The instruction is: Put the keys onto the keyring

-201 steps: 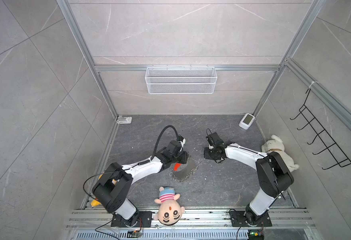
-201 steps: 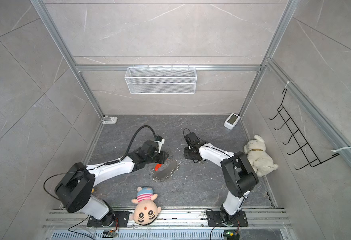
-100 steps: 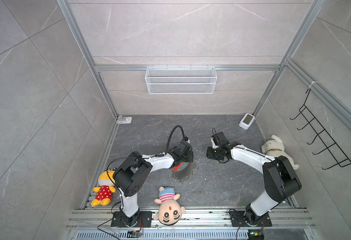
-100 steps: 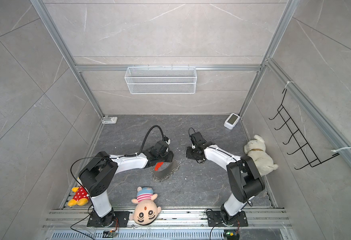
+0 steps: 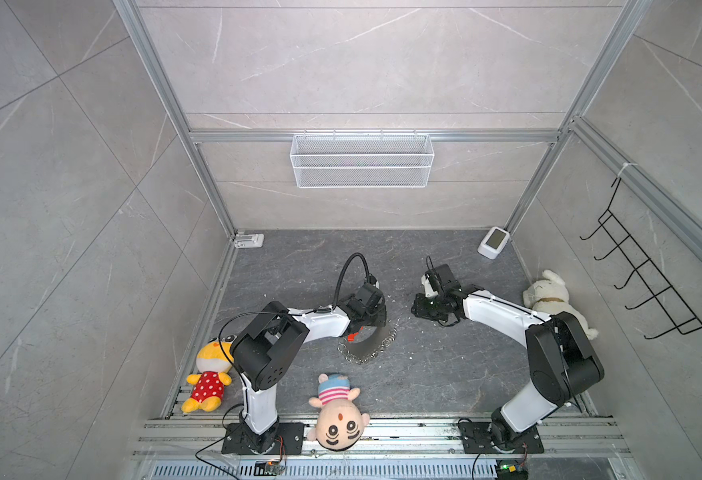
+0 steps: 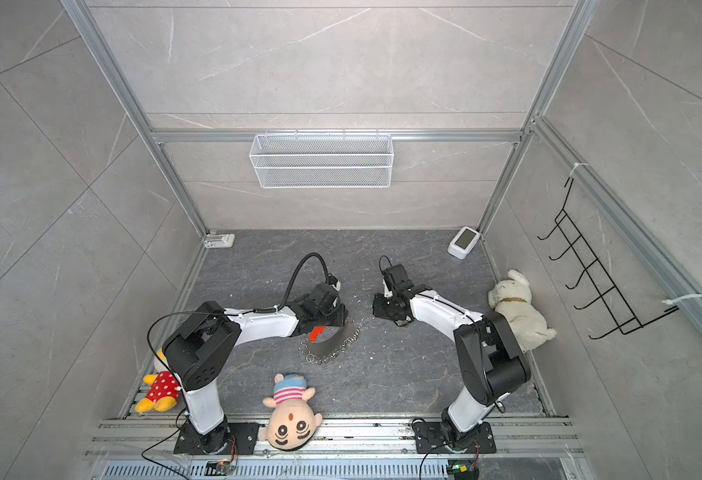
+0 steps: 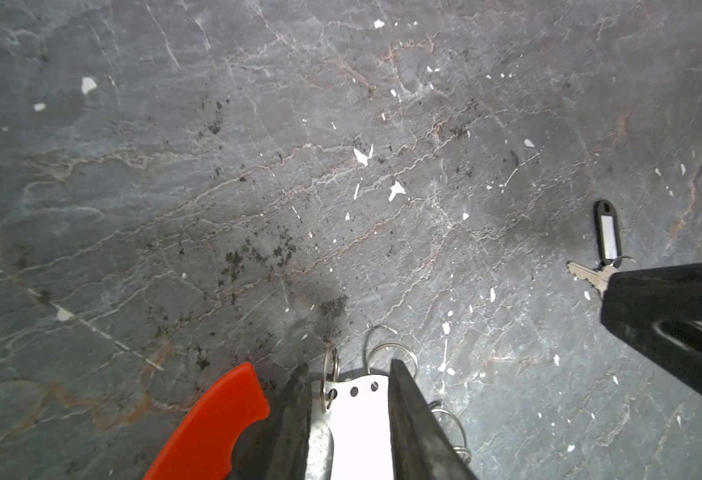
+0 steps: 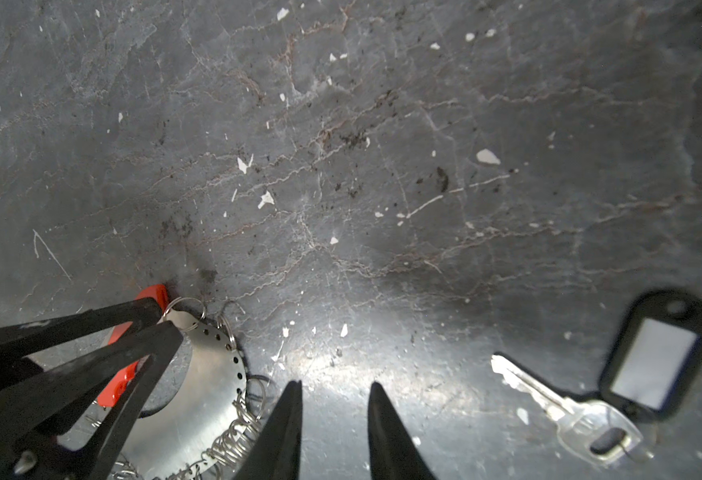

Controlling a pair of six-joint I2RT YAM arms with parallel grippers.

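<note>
I see my left gripper [image 7: 349,369] closed on the flat metal end of the keyring [image 5: 367,343], one finger on each edge of the plate, with the red segment [image 7: 216,419] just beside it and small silver rings [image 7: 391,353] hanging around the tip. In both top views the keyring [image 6: 333,344] lies on the slate floor [image 7: 258,166] under that gripper. My right gripper [image 8: 334,385] stands open with only bare floor between its fingers. The keys [image 8: 557,405], with their black tag [image 8: 657,357], lie flat on the floor just beside those fingers, apart from the keyring.
</note>
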